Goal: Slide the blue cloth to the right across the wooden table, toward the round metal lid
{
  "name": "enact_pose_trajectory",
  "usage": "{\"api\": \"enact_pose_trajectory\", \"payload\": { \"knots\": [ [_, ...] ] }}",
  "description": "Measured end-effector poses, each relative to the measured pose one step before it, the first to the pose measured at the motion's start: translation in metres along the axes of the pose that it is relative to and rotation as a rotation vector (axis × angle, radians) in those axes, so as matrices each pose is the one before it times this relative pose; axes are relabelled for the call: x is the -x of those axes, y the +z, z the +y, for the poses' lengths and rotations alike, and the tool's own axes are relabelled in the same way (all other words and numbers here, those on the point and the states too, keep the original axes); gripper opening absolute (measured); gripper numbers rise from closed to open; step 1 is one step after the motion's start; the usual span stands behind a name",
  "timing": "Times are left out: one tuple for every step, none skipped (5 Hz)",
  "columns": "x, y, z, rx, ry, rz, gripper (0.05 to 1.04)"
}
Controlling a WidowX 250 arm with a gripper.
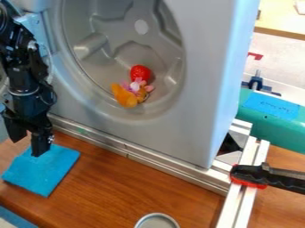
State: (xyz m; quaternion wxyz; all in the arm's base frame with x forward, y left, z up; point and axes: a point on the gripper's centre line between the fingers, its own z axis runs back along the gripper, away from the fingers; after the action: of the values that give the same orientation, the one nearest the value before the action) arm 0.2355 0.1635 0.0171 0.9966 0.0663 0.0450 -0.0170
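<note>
I have the gripper point(29, 143) at the left of the camera view, pointing down with its two fingers spread apart and nothing between them. The blue cloth point(42, 170) lies flat on the wooden table point(143, 183), directly below the fingertips; I cannot tell whether they touch it. Just behind the cloth, a metal rail point(140, 152) runs along the foot of a large grey housing point(205, 75), which stands beside the arm and bounds the work area at the rear. At the right, a clamp point(262, 176) with a black handle and red pad sits on the frame bars point(239, 202). Beyond is a green object point(274, 127) bearing blue tape point(272, 105). The housing's round recess point(110, 58) contains a red item point(140, 72), an orange item point(124, 95) and a pink item point(136, 85), grouped in contact. A round metal container point(157, 215) stands at the near edge; its contents are indeterminate.
</note>
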Motion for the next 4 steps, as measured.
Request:
{"api": "enact_pose_trajectory", "payload": {
  "knots": [
    [0.00241, -0.00835, -0.00366, 0.0153, -0.0036, 0.0241, 1.001],
    [-0.00864, -0.01835, 0.00734, -0.0566, 0.0882, -0.0459, 1.001],
    [0.00280, -0.02199, 0.00305, -0.0407, 0.0746, 0.0350, 1.001],
    [0.00130, -0.02016, 0.00332, -0.0414, 0.0526, 0.0677, 1.001]
  ]
}}
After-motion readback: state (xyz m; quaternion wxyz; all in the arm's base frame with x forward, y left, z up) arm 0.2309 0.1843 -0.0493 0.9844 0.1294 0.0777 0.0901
